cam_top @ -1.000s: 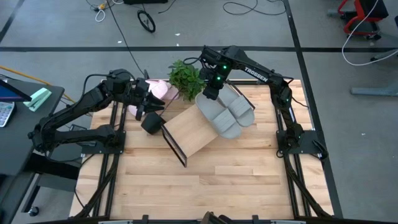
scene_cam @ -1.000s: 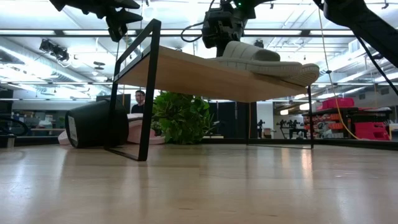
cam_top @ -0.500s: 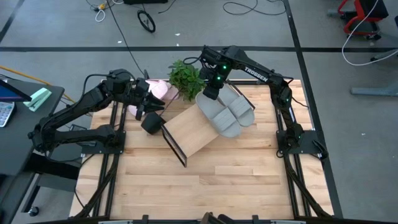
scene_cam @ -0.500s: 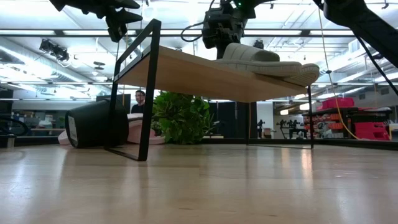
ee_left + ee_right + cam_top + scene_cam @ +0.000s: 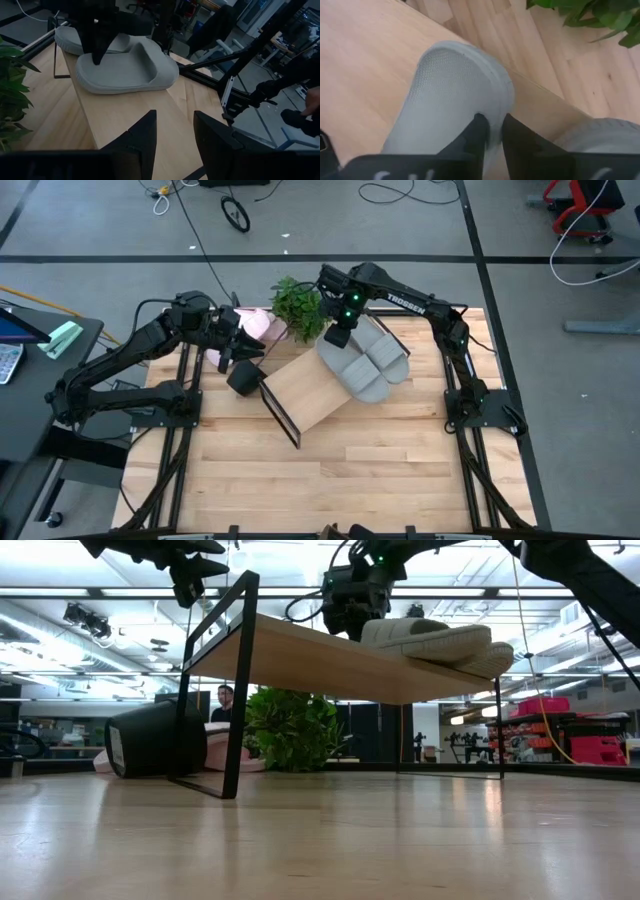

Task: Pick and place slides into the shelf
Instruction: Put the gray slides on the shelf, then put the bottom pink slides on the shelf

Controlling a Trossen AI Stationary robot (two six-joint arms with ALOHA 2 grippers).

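Note:
Two grey slides [image 5: 362,362] lie side by side on the slanted wooden shelf [image 5: 305,392], also seen in the left wrist view as the nearer grey slide [image 5: 125,67]. My right gripper [image 5: 492,122] is opening slightly at the end of that nearer slide, beside the plant. Two pink slides [image 5: 257,324] rest on the table at its far left, partly hidden by my left arm. My left gripper [image 5: 175,132] hovers open just left of the shelf, holding nothing. My right gripper loosely straddles the raised rim at the strapless end [image 5: 495,102] of the grey slide, one finger [image 5: 479,131] on the footbed side and one [image 5: 516,140] outside. It comes slanting down from the far side. The slide's sole lies on the shelf board.
A green plant [image 5: 300,304] stands at the far edge between the arms. A dark cylinder [image 5: 245,377] lies on the table by the shelf's black frame [image 5: 232,690]. Bare tabletop [image 5: 330,470] spreads toward the near edge. A person [image 5: 226,700] shows in the room behind.
My right gripper has shifted slightly toward the plant and dipped, now opening a little at the grey slide. The slide has turned on the board: in the low view it now shows shorter, and the second slide's tip shows beyond it. The left arm has kept still.

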